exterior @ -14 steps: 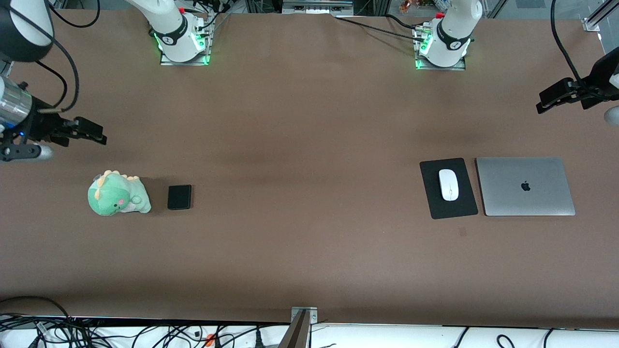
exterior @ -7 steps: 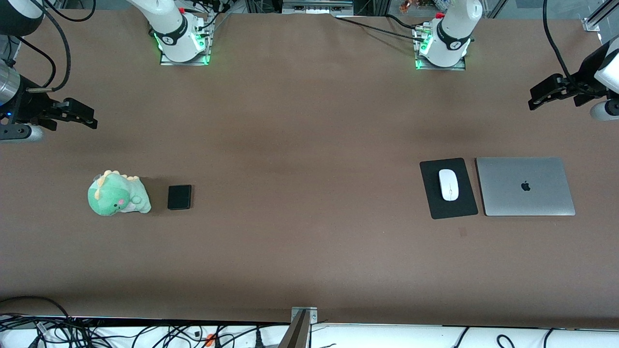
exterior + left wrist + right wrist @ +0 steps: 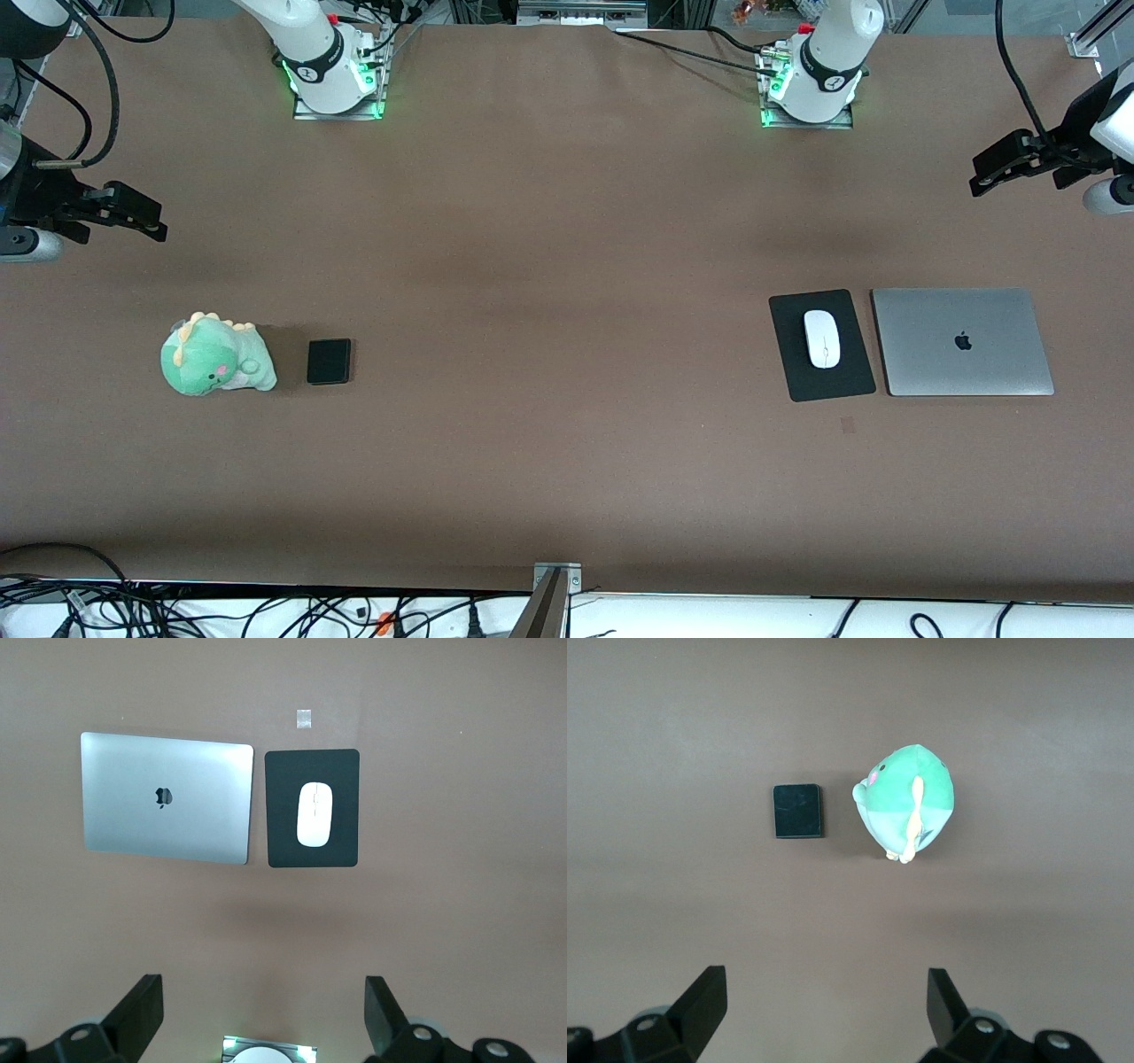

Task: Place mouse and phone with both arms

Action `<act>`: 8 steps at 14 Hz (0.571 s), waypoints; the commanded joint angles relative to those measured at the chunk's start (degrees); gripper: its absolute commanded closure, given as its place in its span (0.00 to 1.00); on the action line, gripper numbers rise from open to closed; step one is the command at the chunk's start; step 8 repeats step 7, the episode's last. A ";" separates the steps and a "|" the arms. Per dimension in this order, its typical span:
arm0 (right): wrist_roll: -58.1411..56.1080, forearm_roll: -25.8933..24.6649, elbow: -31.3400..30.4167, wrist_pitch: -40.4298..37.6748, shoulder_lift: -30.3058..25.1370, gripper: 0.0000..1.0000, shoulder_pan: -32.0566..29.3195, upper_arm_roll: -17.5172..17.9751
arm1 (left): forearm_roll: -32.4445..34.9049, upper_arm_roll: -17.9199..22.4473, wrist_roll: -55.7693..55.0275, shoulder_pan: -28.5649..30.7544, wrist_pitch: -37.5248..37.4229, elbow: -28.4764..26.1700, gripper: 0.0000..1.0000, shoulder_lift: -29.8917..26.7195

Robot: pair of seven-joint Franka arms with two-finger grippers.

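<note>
Brown tabletop [image 3: 567, 266] carries the mouse [image 3: 822, 338] on its pad [image 3: 802, 372] toward the left arm's end and the phone [image 3: 329, 361] toward the right arm's end; left pincer [image 3: 264, 1014] and right pincer [image 3: 824, 1010] hang wide open and empty; both placements look done, so nothing but parking seems left.

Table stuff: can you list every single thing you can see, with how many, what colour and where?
mouse: one, white, on the mouse pad, toward the left arm's end of the table.
mouse pad: one, black, flat on the table beside the laptop.
laptop: one, silver, lid closed, at the left arm's end.
phone: one, black, flat on the table beside the dinosaur toy, toward the right arm's end.
dinosaur toy: one, green plush, at the right arm's end.
table: one, brown.
left end effector: one, black, open, empty, up over the table's left-arm end.
right end effector: one, black, open, empty, up over the right-arm end.
</note>
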 commanded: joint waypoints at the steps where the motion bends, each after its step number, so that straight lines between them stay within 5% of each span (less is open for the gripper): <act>1: 1.07 -0.84 3.37 0.44 2.83 0.00 -1.11 0.86 | -0.70 0.85 0.68 -0.60 0.81 -1.67 0.00 -1.69; 8: 1.15 -0.49 5.58 0.53 4.42 0.00 -1.02 0.86 | -0.61 0.85 1.12 -0.16 1.07 -2.11 0.00 -1.87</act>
